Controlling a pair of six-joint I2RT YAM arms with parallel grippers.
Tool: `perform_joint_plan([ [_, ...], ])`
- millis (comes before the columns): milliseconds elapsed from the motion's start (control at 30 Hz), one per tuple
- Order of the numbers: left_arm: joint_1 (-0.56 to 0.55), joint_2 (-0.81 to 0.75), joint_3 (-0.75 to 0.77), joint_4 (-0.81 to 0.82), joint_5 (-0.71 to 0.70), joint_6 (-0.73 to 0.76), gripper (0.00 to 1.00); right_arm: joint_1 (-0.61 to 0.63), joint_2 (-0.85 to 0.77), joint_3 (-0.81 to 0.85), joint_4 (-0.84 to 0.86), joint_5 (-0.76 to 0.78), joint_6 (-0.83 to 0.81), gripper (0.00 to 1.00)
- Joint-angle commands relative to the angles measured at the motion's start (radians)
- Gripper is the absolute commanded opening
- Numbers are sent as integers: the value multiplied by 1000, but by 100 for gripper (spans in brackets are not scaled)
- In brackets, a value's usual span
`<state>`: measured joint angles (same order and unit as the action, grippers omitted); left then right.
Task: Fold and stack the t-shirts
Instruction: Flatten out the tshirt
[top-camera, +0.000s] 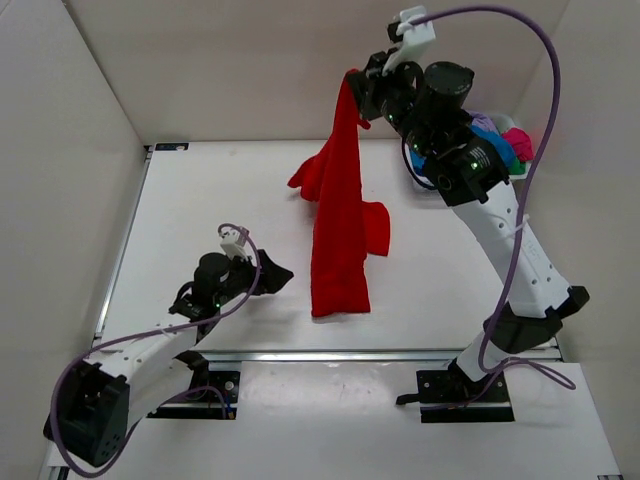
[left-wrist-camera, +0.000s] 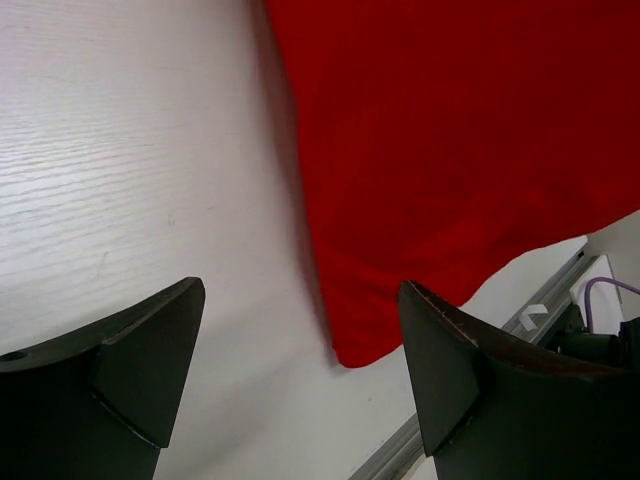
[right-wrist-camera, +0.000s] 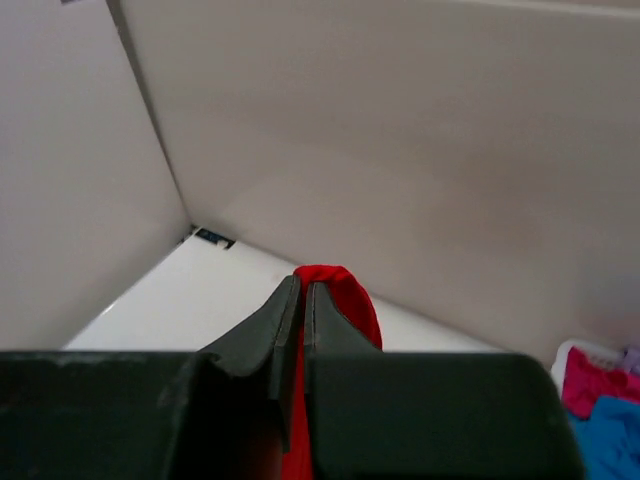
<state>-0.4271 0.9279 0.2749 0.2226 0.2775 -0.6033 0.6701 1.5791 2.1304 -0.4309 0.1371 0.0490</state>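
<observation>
A bright red t-shirt (top-camera: 340, 220) hangs in a long drape from my right gripper (top-camera: 352, 80), which is raised high at the back and shut on the shirt's top edge (right-wrist-camera: 335, 290). The shirt's lower end rests on the table near the front edge. My left gripper (top-camera: 275, 277) is open and empty, low over the table just left of the shirt's bottom corner (left-wrist-camera: 360, 345). Other t-shirts, blue (top-camera: 495, 148), magenta-pink (top-camera: 518, 142) and lavender (top-camera: 484, 123), lie bundled at the back right, mostly hidden by the right arm.
A white mesh basket (top-camera: 522, 168) holds the bundled shirts at the back right; its rim also shows in the right wrist view (right-wrist-camera: 580, 350). White walls close in the back and sides. A metal rail (top-camera: 380, 354) runs along the table's front edge.
</observation>
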Motion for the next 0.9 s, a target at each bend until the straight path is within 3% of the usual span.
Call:
perform_joint_plan([
  [0,-35,69,10,156,-9,-42,89,23,56,173,95,79,-110,0],
  [100,-55,158,32,210,-1,-59,90,45,79,258,115,110,-153,0],
  [267,-101,281,53,340,0,-136,93,52,58,232,169,127,-173,0],
  [367,-124,324,50,438,-17,-257,93,57,45,218,176,139,-185,0],
  [433,-125,344,43,454,-52,-318,93,59,39,207,175,140,-189,1],
  [600,-114,393,95,425,-78,-306,91,74,36,226,179,127,-224,0],
  [867,-116,600,150,573,-29,-323,91,25,-105,168,282,-68,-135,0],
])
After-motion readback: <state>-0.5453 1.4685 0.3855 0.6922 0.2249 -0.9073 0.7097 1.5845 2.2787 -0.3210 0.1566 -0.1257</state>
